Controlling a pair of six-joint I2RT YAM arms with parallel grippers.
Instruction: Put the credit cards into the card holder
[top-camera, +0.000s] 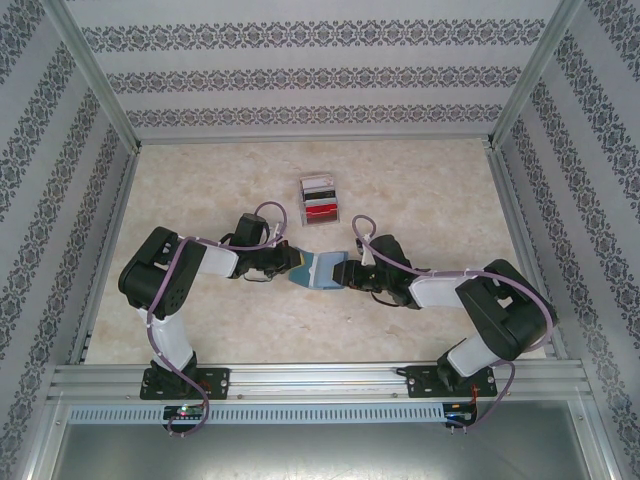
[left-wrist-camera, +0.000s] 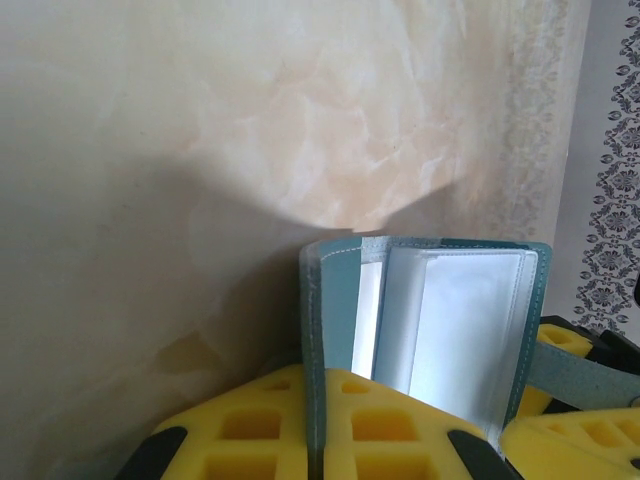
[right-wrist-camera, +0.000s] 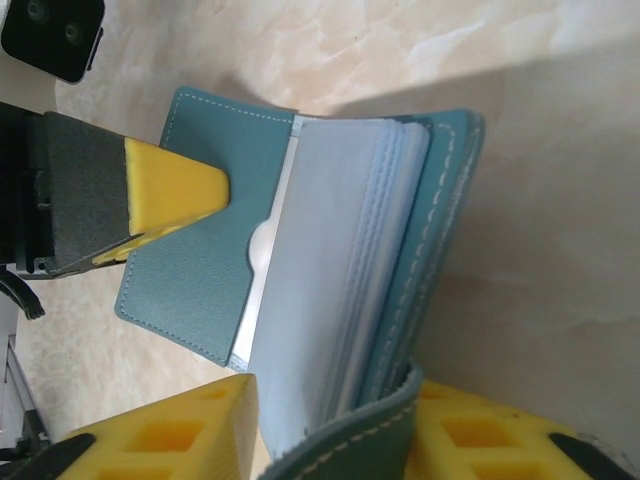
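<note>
Left pincer (top-camera: 283, 262) clamps the card holder's (top-camera: 318, 268) left cover. Right pincer (top-camera: 347, 272) straddles the right cover and leaves, can't tell if it grips. Holder held open above mid-desk (top-camera: 200, 200). Step looks like spreading it. Next likely needs one arm freed for the credit cards (top-camera: 321, 208) in the clear stand (top-camera: 340, 200) behind. Both arms are bent inward, low.

card holder (right-wrist-camera: 195, 270) cover matt teal leather-look with fine grain and pale stitching, inner leaves (right-wrist-camera: 350, 270) smooth pale translucent plastic with slight sheen, finger pads (left-wrist-camera: 200, 450) matt yellow rubbery waffle, table (top-camera: 300, 320) smooth marble-look cream, frame rails (top-camera: 320, 378) brushed metal
</note>
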